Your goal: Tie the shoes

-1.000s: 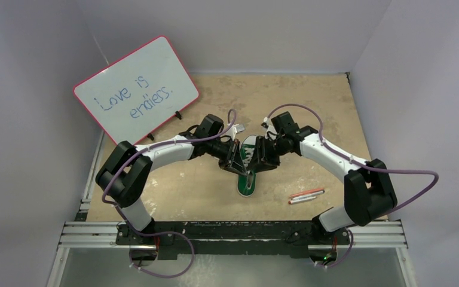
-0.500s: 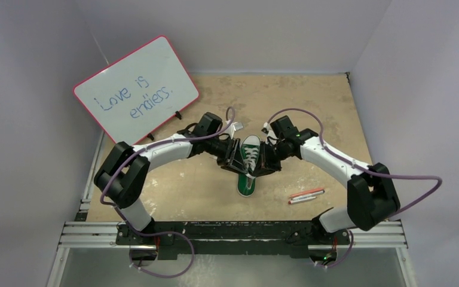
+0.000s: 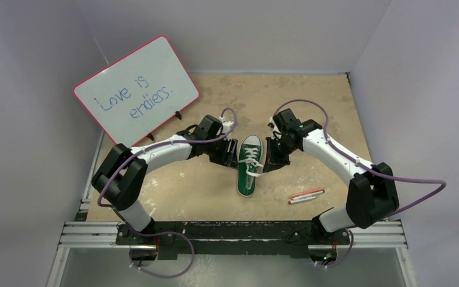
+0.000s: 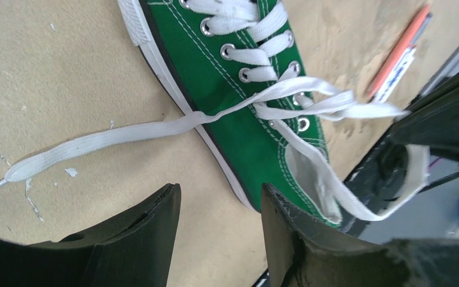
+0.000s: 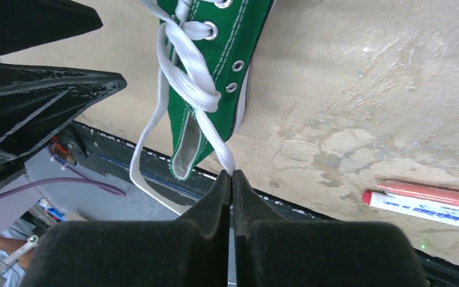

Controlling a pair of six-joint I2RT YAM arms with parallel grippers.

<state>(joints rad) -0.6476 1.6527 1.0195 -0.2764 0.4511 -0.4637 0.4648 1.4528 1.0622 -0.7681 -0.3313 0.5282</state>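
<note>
1. Shoe [image 3: 248, 170] lies on surface [image 3: 317, 113] at the middle, between the two arms. Toe points away from the bases and the sole is down.
2. Left end effector [image 4: 220, 191] is about half open with nothing between the jaws. It sits low, just beside the shoe's left side.
3. Loose lace [image 4: 125, 134] lies flat on the surface ahead of the left end effector, not touching it. Its tip runs off the left wrist view's edge.
4. Right end effector [image 5: 232, 173] has its jaws pressed together, pinching lace [image 5: 212, 134] taut from the top eyelets. The lace end is hidden between the pads.
5. A second white strand drops beside the right fingers and goes behind them. Where it ends I can't tell.
6. The laces cross above the top eyelets. Whether the crossing is tight is hard to make out.
7. Toe cap is cut off in both wrist views. Fingertips are too small to read in the top view.
8. Pens [image 3: 306, 195] lie right of the shoe, well apart from it.
9. Whiteboard [image 3: 136, 89] leans at the rear left, with blue writing.
</note>
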